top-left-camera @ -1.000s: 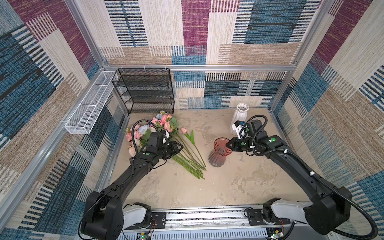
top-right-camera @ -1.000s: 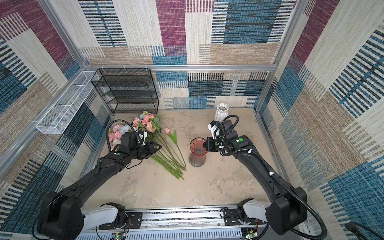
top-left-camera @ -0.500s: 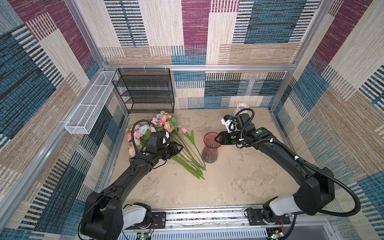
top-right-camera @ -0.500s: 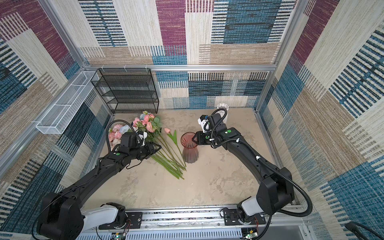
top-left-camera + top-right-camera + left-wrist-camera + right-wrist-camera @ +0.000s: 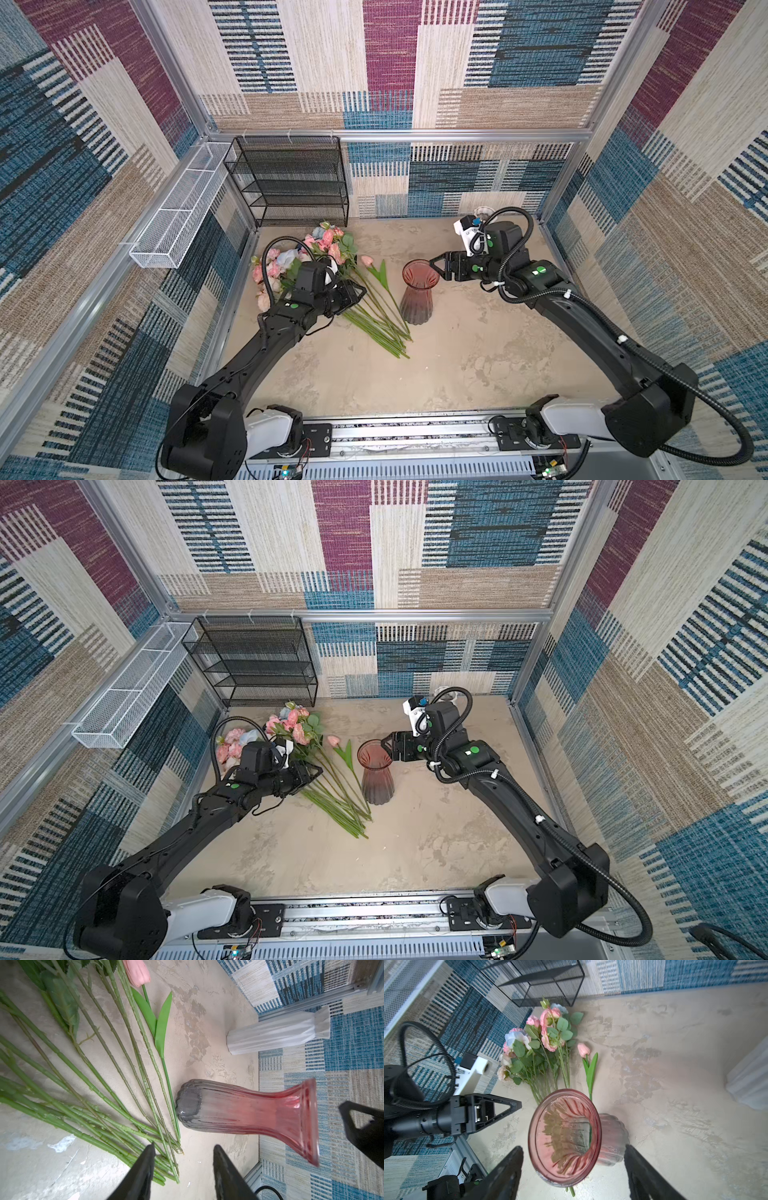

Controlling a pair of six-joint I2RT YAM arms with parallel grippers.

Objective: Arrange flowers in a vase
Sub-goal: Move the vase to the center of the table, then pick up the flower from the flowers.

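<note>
A pink glass vase [image 5: 417, 297] [image 5: 376, 777] stands upright mid-table. My right gripper [image 5: 434, 268] [image 5: 572, 1147] is open at its rim; the jaws stand wide on either side of the rim [image 5: 564, 1136] without touching it. The flowers [image 5: 328, 249] [image 5: 548, 1030] lie in a bunch to the left, their long green stems [image 5: 374, 320] [image 5: 93, 1084] fanning toward the vase. A short pink tulip [image 5: 367, 260] [image 5: 138, 973] lies beside them. My left gripper [image 5: 359, 291] [image 5: 185, 1145] hovers open over the stem ends, holding nothing.
A white ribbed vase [image 5: 278, 1031] [image 5: 749, 1076] stands at the back right, mostly hidden behind my right arm in both top views. A black mesh rack [image 5: 291, 183] is at the back left. A white wire basket [image 5: 178, 216] hangs on the left wall.
My right gripper carried the pink vase leftward toward the flowers, then opened and let it go. My left gripper stayed in place, its jaws narrowing slightly.
</note>
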